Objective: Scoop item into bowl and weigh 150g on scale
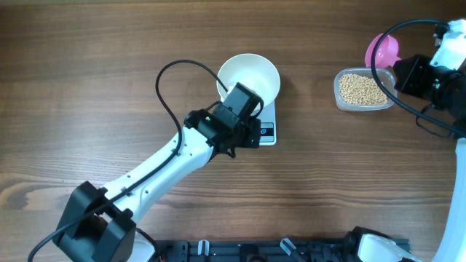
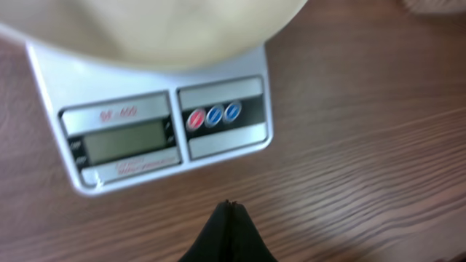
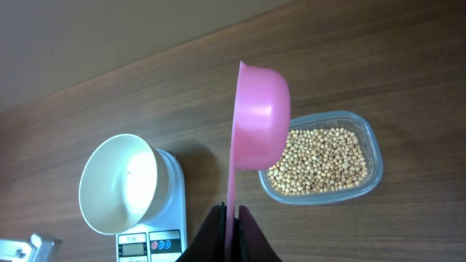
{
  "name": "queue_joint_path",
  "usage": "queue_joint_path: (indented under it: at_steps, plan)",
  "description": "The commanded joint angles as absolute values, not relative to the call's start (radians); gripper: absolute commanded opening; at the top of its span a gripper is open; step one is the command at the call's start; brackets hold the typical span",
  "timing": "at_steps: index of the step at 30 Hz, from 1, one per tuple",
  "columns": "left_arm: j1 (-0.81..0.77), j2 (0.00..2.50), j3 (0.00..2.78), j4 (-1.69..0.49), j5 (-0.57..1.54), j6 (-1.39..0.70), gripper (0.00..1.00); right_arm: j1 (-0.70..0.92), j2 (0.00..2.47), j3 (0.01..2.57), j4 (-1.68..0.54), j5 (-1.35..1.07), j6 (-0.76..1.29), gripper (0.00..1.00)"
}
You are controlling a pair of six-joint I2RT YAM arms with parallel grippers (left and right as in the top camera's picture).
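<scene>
Right gripper (image 3: 231, 212) pinches the pink scoop (image 3: 262, 109) by its thin handle; beyond it lie loose beans (image 3: 320, 164), likely to roll. Left gripper (image 2: 228, 211), pressed together empty, faces the scale (image 2: 226, 145).

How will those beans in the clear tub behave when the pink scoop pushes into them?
The beans look small, round and loose, so they will probably shift aside and roll if spilled. They lie fairly shallow in the clear tub, so the pink scoop may gather little per pass.
</scene>
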State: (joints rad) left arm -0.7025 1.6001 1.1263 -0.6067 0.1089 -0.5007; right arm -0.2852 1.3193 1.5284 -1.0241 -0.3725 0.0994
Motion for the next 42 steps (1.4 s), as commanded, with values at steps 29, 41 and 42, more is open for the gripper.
queue_joint_path:
  at_steps: [29,41,42]
  plan:
    - [-0.715,1.718,0.95,-0.198,0.028,-0.474,0.04,-0.287,1.319,1.546,-1.003,-0.365,0.078,0.04]
    - [-0.718,1.755,0.95,-0.167,-0.036,-0.475,0.04,-0.287,1.319,1.546,-1.004,-0.364,0.078,0.04]
    - [-0.718,1.755,0.95,-0.167,-0.036,-0.475,0.04,-0.287,1.319,1.546,-1.004,-0.364,0.078,0.04]
